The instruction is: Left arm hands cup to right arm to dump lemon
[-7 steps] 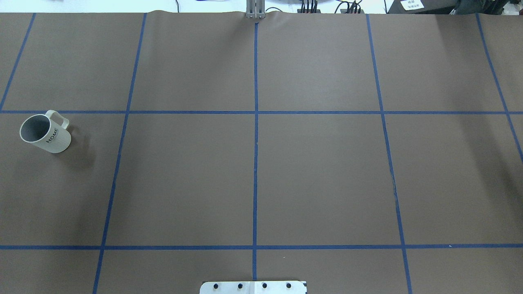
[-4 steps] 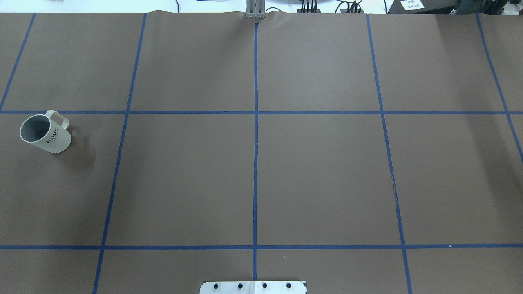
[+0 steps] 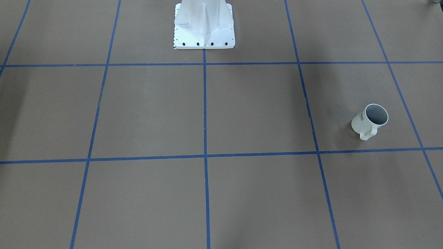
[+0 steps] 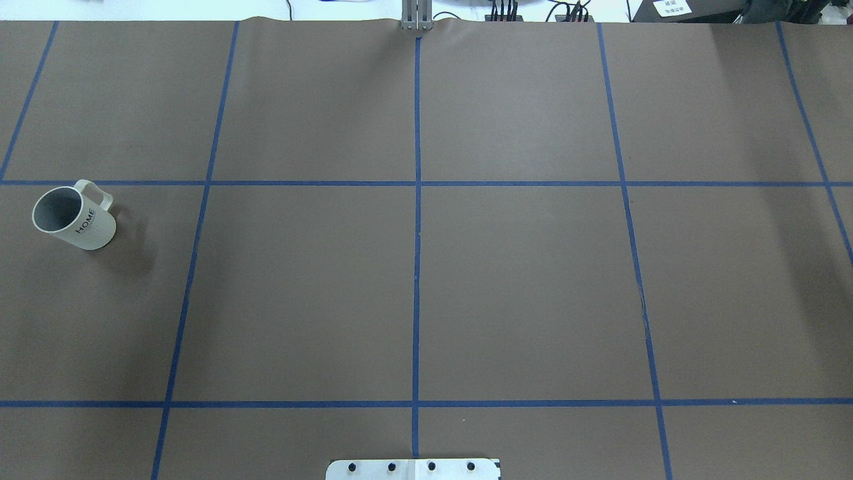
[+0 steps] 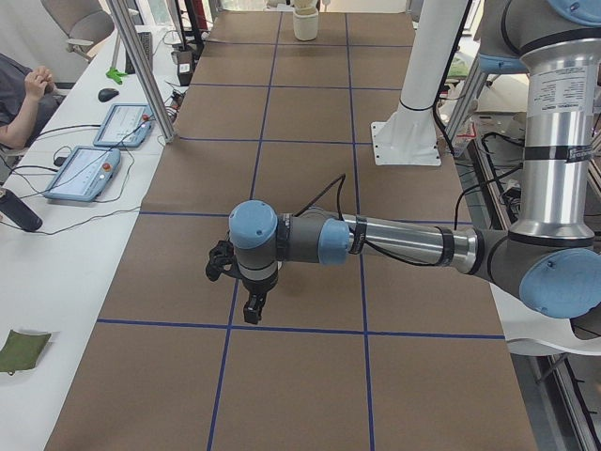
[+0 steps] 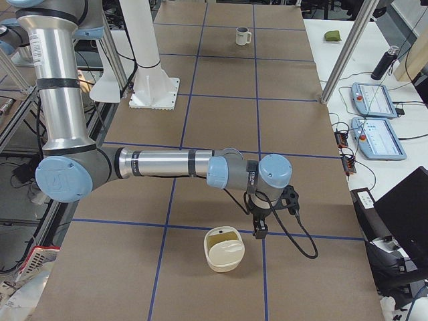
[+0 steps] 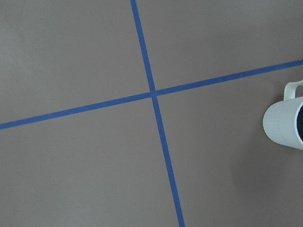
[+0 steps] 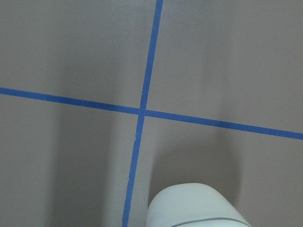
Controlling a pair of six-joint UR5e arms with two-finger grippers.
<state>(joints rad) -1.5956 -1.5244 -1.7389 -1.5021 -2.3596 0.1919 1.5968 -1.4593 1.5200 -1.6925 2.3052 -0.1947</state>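
Note:
The cup [image 4: 80,223], a white smooth mug marked "HOME", stands on the brown table near its left end. It also shows in the front view [image 3: 368,121], far off in the right side view [image 6: 243,35], and at the right edge of the left wrist view [image 7: 284,125]. Its inside looks grey; no lemon shows. The left gripper [image 5: 252,308] points down over the table and shows only in the left side view, so I cannot tell if it is open. The right gripper [image 6: 259,231] hangs beside a cream bin, and I cannot tell if it is open.
A cream bin [image 6: 224,249] sits at the table's right end, also seen in the right wrist view [image 8: 194,208] and far off in the left side view [image 5: 303,21]. The white robot pedestal [image 3: 204,27] stands mid-table. A seated person [image 5: 19,94] and tablets [image 5: 94,160] are at the side desk.

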